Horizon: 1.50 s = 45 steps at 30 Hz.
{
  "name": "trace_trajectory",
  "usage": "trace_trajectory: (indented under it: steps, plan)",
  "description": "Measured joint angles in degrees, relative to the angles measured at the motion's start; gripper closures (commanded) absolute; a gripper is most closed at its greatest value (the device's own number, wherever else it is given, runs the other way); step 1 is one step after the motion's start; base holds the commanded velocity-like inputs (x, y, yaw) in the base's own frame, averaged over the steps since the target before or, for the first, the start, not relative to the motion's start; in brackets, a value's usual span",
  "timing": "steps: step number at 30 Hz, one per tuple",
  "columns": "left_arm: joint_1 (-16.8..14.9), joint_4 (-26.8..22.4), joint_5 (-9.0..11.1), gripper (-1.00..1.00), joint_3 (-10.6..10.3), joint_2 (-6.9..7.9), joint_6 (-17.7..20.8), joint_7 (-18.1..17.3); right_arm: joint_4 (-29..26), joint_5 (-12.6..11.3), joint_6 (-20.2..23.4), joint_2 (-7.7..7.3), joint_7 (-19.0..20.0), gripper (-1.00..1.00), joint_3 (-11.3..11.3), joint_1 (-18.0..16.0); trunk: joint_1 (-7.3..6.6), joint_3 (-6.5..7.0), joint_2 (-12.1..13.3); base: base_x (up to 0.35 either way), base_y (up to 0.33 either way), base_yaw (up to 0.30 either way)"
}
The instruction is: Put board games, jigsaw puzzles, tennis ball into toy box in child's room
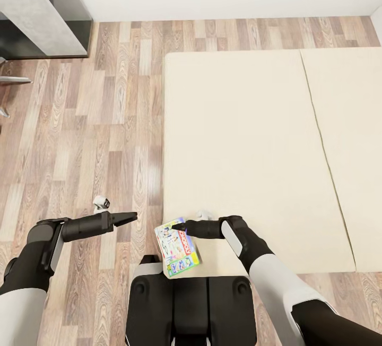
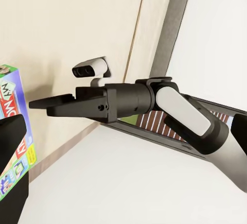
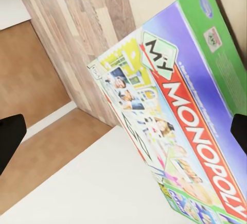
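Note:
One board game (image 1: 178,248), a white-green box with red lettering, lies on the near left corner of the bed (image 1: 249,144), its corner slightly past the mattress edge. My right gripper (image 1: 178,225) hovers over the box's far edge, pointing left, open; in the right wrist view the board game (image 3: 175,126) spans the space between the two dark fingertips (image 3: 10,141), which touch nothing. My left gripper (image 1: 127,218) is open over the floor to the left of the bed, pointing at the box. Its wrist view shows the right gripper (image 2: 46,105) and the board game (image 2: 13,126).
A cabinet (image 1: 37,12), pale grey front with dark sides, stands at the far left by the white wall. Thin metal legs (image 1: 10,80) poke in at the left edge. Wood-plank floor (image 1: 106,123) separates cabinet and bed. My dark base (image 1: 191,303) is against the bed's corner.

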Motion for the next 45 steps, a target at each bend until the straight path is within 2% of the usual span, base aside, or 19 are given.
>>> trace_trajectory:
  steps: [17, 21, 24, 29, 45]
  plan:
    - [0.0, 0.0, 0.0, -1.0, 0.0, -0.01, 0.0, 0.0, 0.02, 0.64, -0.61, 0.0, -0.89, -1.0, 0.0, 0.0, 0.0, 0.0, 0.0, 0.0, 0.0, 0.0]
    - [0.0, 0.0, 0.0, -1.0, 0.0, -0.01, 0.0, 0.0, 1.37, 0.79, -3.13, 0.0, -1.32, -1.0, 0.18, 0.0, 0.0, 0.0, 0.0, 0.0, 0.0, 0.0]
    - [-0.01, 0.0, 0.0, -1.0, 0.0, -0.01, 0.0, 0.0, 4.24, 0.83, -5.51, 0.0, -1.79, -1.0, 1.87, 0.01, 0.0, 0.0, 0.0, 0.0, 0.0, 0.0]
    - [0.0, 0.0, 0.0, -1.0, 0.0, -0.01, 0.0, 0.0, 5.37, 0.57, -6.44, 0.0, -2.13, -1.0, 4.91, -0.01, 0.0, 0.0, 0.0, 0.0, 0.0, 0.0]
    - [-0.01, 0.0, 0.0, -1.0, 0.0, 0.01, 0.0, 0.0, 5.55, 0.38, -6.28, 0.0, -1.95, -1.0, 5.59, 0.0, 0.0, 0.0, 0.0, 0.0, 0.0, 0.0]
